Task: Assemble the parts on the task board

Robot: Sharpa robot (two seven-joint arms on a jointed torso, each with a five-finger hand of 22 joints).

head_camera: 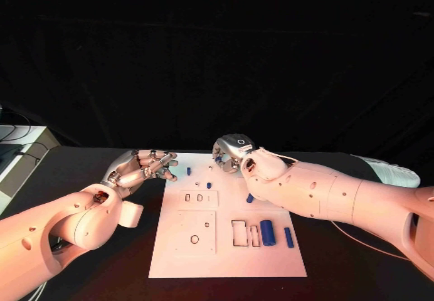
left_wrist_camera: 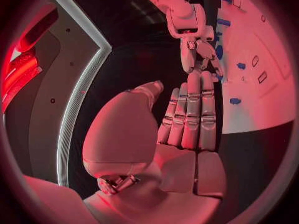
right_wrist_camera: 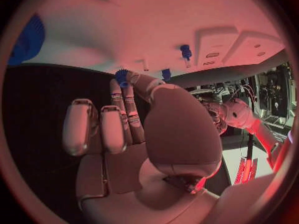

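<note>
Nearest the robot, on the near right part of the white task board (head_camera: 226, 260), lie two blue parts side by side: a thick blue cylinder (head_camera: 268, 232) and, just to its right, a slimmer blue rod (head_camera: 288, 237), both with their long axes running from near to far, beside two narrow rectangular slots (head_camera: 245, 233). Neither hand is close to them; they lie toward the robot from the right hand, under that forearm. Further up the board a small blue piece (head_camera: 249, 198) sits at the edge of the right arm, partly covered by it, so its shape is hard to make out. Beyond that a short blue peg (head_camera: 208, 185) stands near the board's middle and another blue pin (head_camera: 189, 170) stands closer to the far edge. The left hand (head_camera: 147, 167) hovers at the board's far left edge with its fingers apart and loosely bent, holding nothing that I can see; the blue pin is just beside its fingertips, and this hand is the nearer one to it. The right hand (head_camera: 231, 152) is over the far edge of the board, fingers pointing down. In the right wrist view a small toothed blue part, a blue gear (right_wrist_camera: 122, 76), sits at its fingertips (right_wrist_camera: 118, 92), and it looks pinched there, though whether it is held or merely touched is not certain. I cannot tell whether the gear is already over a post.
</note>
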